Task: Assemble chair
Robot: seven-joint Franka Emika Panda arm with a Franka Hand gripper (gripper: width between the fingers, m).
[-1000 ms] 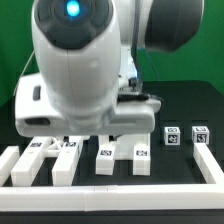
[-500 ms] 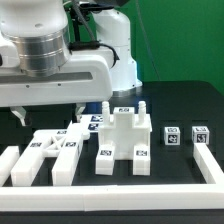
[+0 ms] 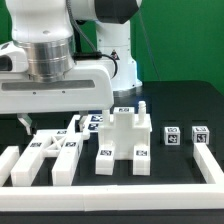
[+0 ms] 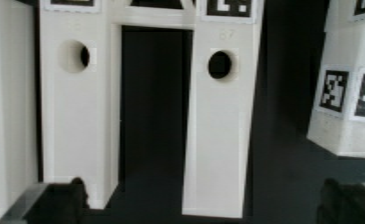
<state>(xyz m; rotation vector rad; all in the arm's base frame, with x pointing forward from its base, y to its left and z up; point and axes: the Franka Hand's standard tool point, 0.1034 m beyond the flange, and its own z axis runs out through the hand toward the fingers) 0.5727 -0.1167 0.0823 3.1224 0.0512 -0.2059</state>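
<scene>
The chair is in loose white tagged pieces on the black table. A notched block assembly point(image 3: 124, 136) stands in the middle. Flat pieces with long bars point(image 3: 52, 156) lie at the exterior view's left. Two small tagged blocks point(image 3: 172, 135) point(image 3: 199, 135) sit at the right. My gripper point(image 3: 62, 118) hangs over the left pieces, open and empty. In the wrist view my gripper point(image 4: 209, 205) has its dark fingertips point(image 4: 62, 202) far apart, above two long white bars with oval holes point(image 4: 72, 110) point(image 4: 220, 110). Another tagged piece point(image 4: 349, 100) lies beside them.
A low white border rail point(image 3: 110, 196) runs along the front and up the exterior view's right side point(image 3: 212, 165). The robot's base point(image 3: 118, 50) stands behind the pieces. A green wall closes the back.
The arm has swung from in front of the central block to the exterior view's left, uncovering the block. Over the last half second it shifted slightly right. The gripper stays open.
</scene>
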